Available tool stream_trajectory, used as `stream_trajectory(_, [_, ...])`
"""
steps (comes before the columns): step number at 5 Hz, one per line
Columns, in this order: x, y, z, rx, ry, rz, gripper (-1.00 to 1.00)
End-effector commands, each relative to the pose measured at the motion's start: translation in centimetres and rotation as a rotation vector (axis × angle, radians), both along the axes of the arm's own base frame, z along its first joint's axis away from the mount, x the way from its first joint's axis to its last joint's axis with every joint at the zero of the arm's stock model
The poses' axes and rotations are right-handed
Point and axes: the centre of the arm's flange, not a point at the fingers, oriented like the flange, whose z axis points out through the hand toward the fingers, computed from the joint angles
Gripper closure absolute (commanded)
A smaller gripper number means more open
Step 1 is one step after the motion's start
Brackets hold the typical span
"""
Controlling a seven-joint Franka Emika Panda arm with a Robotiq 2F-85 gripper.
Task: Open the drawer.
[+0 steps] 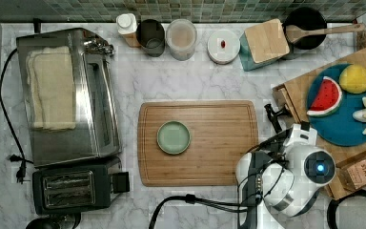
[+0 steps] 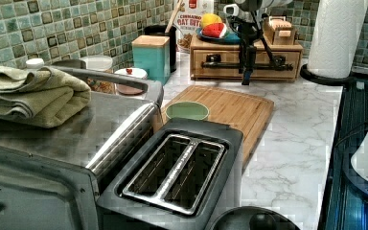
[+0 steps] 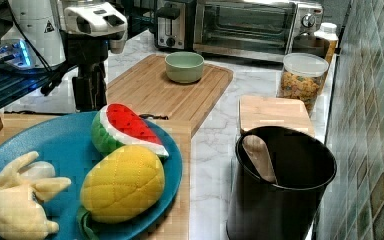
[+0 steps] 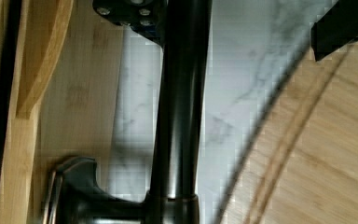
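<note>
I see a white marble countertop [image 1: 205, 83] carrying everything. A bamboo cutting board [image 1: 219, 143] lies flat near its middle. Along the back edge, by the tiled wall, stand a white bottle [image 1: 127, 24], a dark cup [image 1: 151, 36], a cereal jar [image 1: 181, 38], a white lidded dish [image 1: 223, 46], a teal box [image 1: 264, 44] and a black utensil pot [image 1: 305, 26]. A toaster oven [image 1: 66, 95] and a toaster [image 1: 74, 188] sit at one end, the wooden drawer unit [image 2: 247, 56] at the other.
</note>
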Motion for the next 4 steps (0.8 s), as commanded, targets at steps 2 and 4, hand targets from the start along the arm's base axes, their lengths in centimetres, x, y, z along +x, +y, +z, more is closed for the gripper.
stream_trajectory(2, [-2.2,14.6,0.9,0.061,0.061,-0.013,-1.00])
stream_trajectory(4, [-5.2,20.9,0.2,0.061,0.075,-0.033,-1.00])
